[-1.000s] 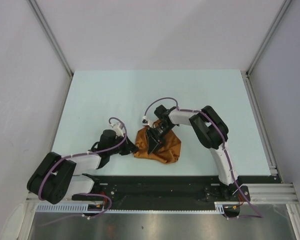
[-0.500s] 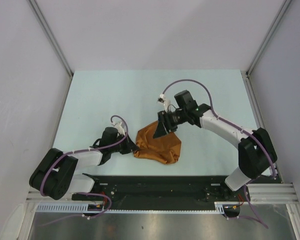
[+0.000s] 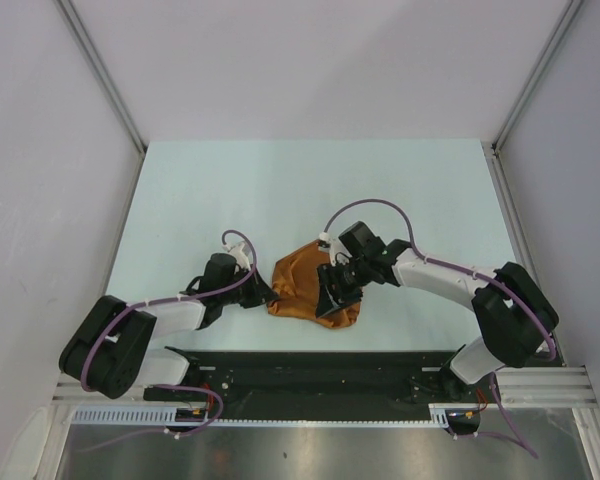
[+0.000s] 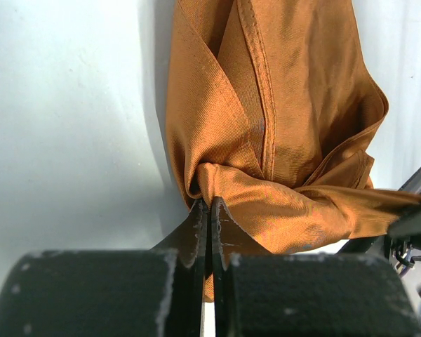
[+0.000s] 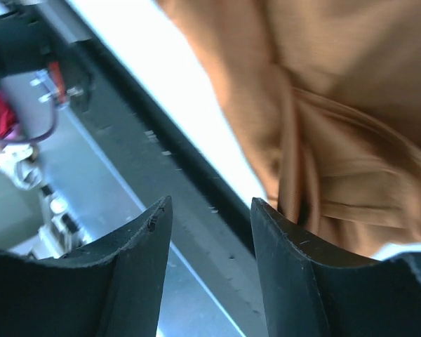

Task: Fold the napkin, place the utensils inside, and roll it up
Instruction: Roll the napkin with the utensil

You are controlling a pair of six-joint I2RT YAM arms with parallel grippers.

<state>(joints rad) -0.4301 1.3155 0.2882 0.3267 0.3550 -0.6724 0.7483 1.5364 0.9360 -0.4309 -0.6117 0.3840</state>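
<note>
From above, the right end effector [image 3: 332, 295] covers the near right part of the napkin [image 3: 298, 280]. The tips of the left end effector [image 3: 265, 297] are too small to make out at the cloth's left edge. The left wrist view cuts the napkin off at the top edge. In the right wrist view the cloth is blurred and runs off the top and right edges. Its bunched folds hide whatever lies inside.
</note>
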